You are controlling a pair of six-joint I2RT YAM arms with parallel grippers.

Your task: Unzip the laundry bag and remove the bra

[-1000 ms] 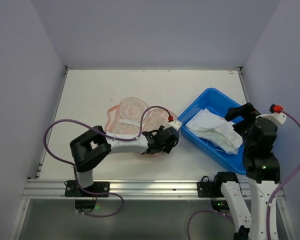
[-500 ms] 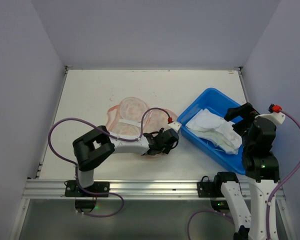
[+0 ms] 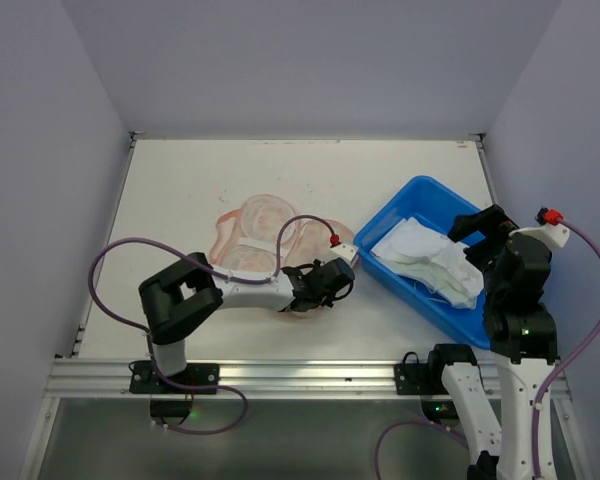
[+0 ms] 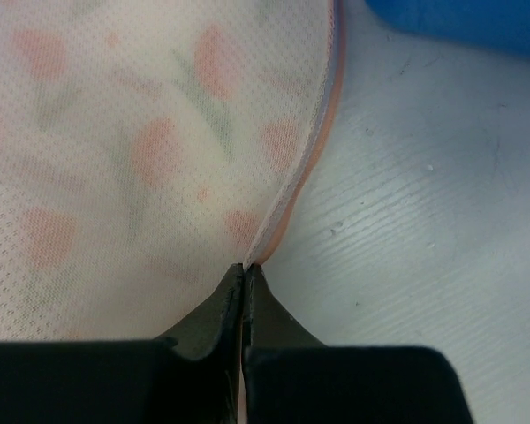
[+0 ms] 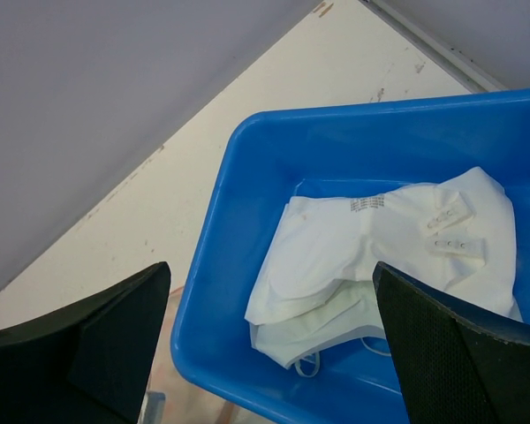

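Observation:
The laundry bag (image 3: pixel 252 232) lies flat at mid-table, pale pink with orange-red motifs; its mesh (image 4: pixel 132 132) fills the left half of the left wrist view. My left gripper (image 3: pixel 330 288) (image 4: pixel 246 270) sits low at the bag's near right end, jaws pressed together on the bag's thin edge seam (image 4: pixel 293 185). The white bra (image 3: pixel 426 258) (image 5: pixel 371 247) lies folded in the blue tub (image 3: pixel 420 196) (image 5: pixel 238 168). Raised over the tub's right side, my right gripper (image 3: pixel 477 232) (image 5: pixel 274 353) is open with nothing between its fingers.
The blue tub stands at the right of the table, angled, close to the bag's right end. Purple cables loop over the left arm (image 3: pixel 210 285). Walls enclose the table on three sides.
The left jaws have closed onto the bag's edge, and that gripper has shifted slightly left. The right arm has stayed still.

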